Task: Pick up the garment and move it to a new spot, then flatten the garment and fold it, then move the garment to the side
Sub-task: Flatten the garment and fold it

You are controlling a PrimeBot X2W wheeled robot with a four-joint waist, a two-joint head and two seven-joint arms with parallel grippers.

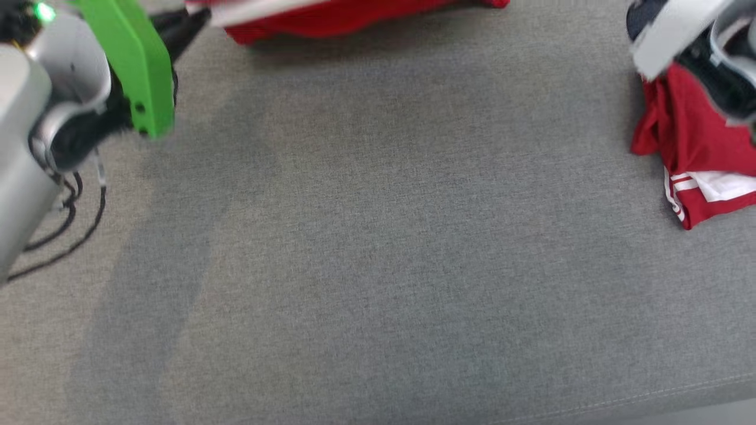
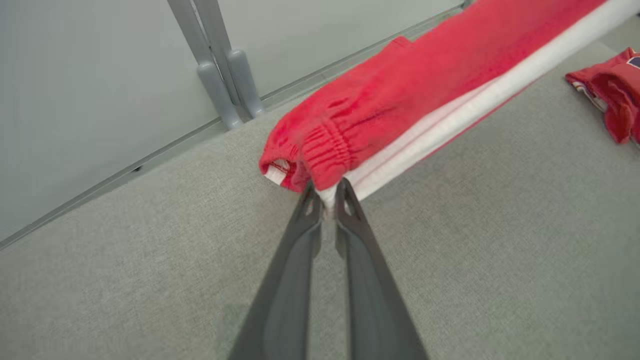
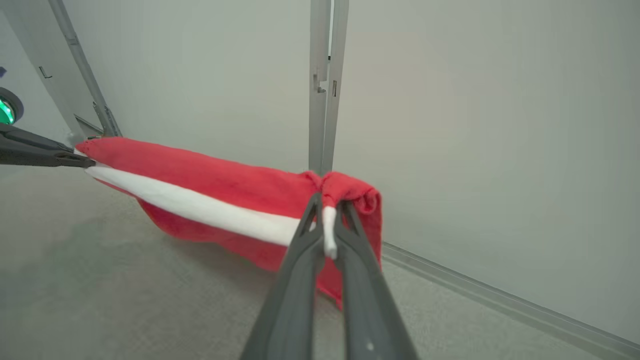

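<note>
garment, red with a broad white stripe, hangs stretched above the bench, a wide top covered in grey woven cloth with a stitched seam near its front edge. pale grey wall panels close the far side, and slim metal posts rise from a strip at the wall's foot. the left pincer has its fingers closed tight on the elastic-gathered end of the garment, right at the white stripe. the right pincer is pinched shut on the other end, with the white stripe caught between its tips. between the two the cloth runs taut along its top edge and sags below; whether its lowest fold touches the bench i cannot tell. a second red garment lies folded at the bench's right side, well apart from the held one.
</note>
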